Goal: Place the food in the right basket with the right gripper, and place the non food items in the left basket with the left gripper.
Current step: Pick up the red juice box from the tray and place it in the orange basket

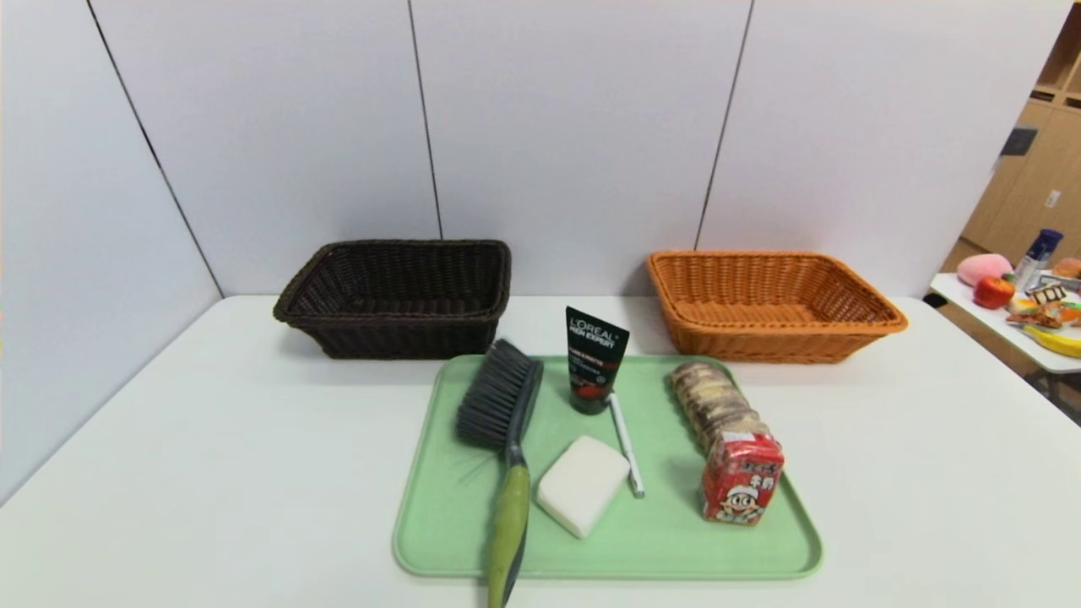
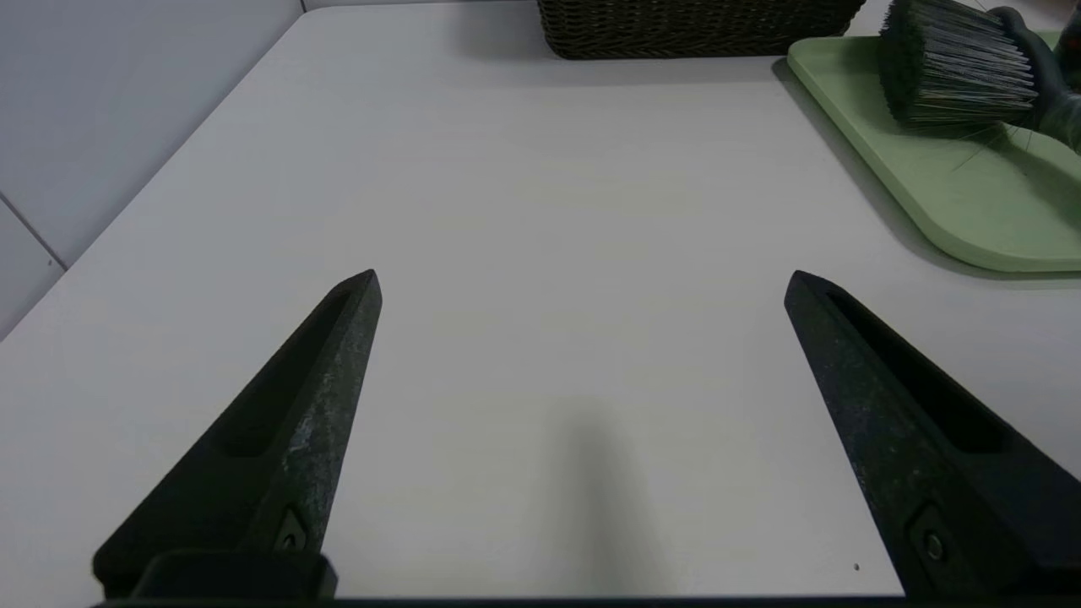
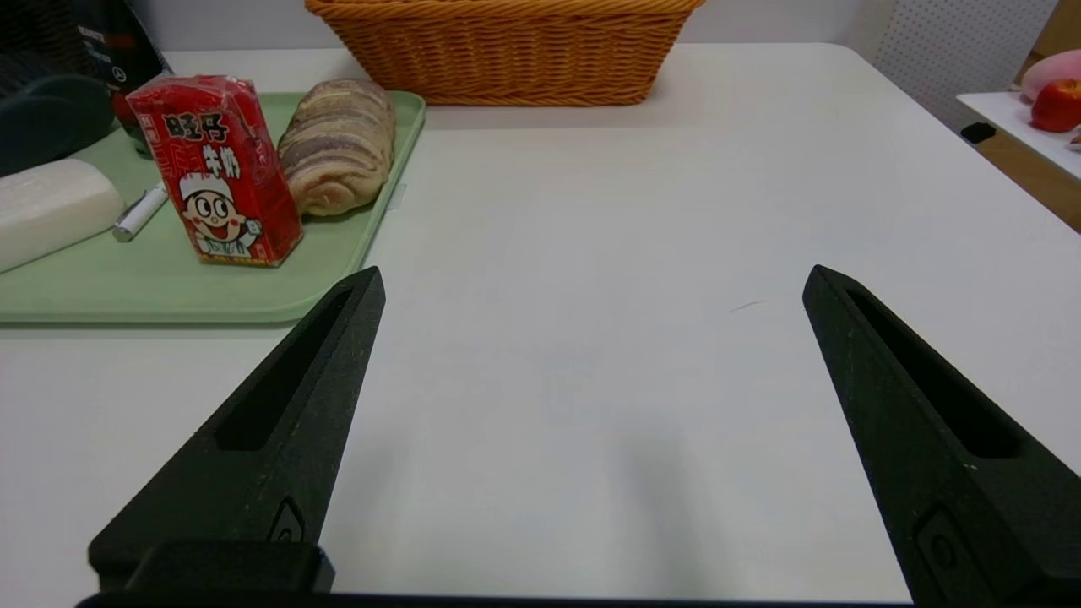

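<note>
Nothing had been sorted: all 6 items were left on the pale green plastic tray (image 1: 439, 540) near the white surface's (image 1: 211, 439) front edge. Both woven baskets, dark brown (image 1: 397, 295) and orange (image 1: 773, 304), were seen empty at the back edge. The jaws of the left gripper (image 2: 583, 283) and right gripper (image 3: 591, 279) were held apart over bare surface.

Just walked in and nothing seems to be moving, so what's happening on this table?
Sorting hasn't started. The green plastic tray holds a grey-bristled green-handled brush, black tube, white pen, white block, red milk carton and swirled bread roll. Both the dark brown wicker basket and orange wicker basket are empty. The left end effector and right end effector hover open over bare table beside the tray.
</note>
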Tool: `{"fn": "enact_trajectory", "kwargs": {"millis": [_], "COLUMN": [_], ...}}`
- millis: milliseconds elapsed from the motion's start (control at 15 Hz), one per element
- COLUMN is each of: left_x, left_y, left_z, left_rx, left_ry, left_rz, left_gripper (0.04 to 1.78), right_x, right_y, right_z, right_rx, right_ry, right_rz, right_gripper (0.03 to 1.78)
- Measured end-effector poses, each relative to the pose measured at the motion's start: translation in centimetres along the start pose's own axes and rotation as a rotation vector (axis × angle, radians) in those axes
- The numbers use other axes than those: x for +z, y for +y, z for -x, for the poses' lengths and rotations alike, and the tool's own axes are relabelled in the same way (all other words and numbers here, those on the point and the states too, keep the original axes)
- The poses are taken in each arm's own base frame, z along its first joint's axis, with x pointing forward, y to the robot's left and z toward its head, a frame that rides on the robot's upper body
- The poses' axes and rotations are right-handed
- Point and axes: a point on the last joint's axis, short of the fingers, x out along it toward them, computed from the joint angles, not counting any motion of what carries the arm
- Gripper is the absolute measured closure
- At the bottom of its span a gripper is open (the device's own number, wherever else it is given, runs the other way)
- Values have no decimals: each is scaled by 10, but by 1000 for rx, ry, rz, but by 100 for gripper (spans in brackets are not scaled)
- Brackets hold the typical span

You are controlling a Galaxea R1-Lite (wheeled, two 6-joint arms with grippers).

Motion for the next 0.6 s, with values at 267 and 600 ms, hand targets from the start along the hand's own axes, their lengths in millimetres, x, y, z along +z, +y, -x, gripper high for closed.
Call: {"fn": "enact_trajectory", "kwargs": {"millis": [267, 600], "left_x": [0, 28], "left_y": [0, -2], "left_z": [0, 6], "left_rx": [0, -60], "left_ry": [1, -92], "left_rz": [-25, -189], "left_gripper": [13, 13], "right_x": [0, 3], "right_y": [0, 2], "right_z": [0, 0], "right_rx": [5, 65], "right_ry": [-3, -20], "right_rz": [34, 181], "right_gripper": [10, 10]}}
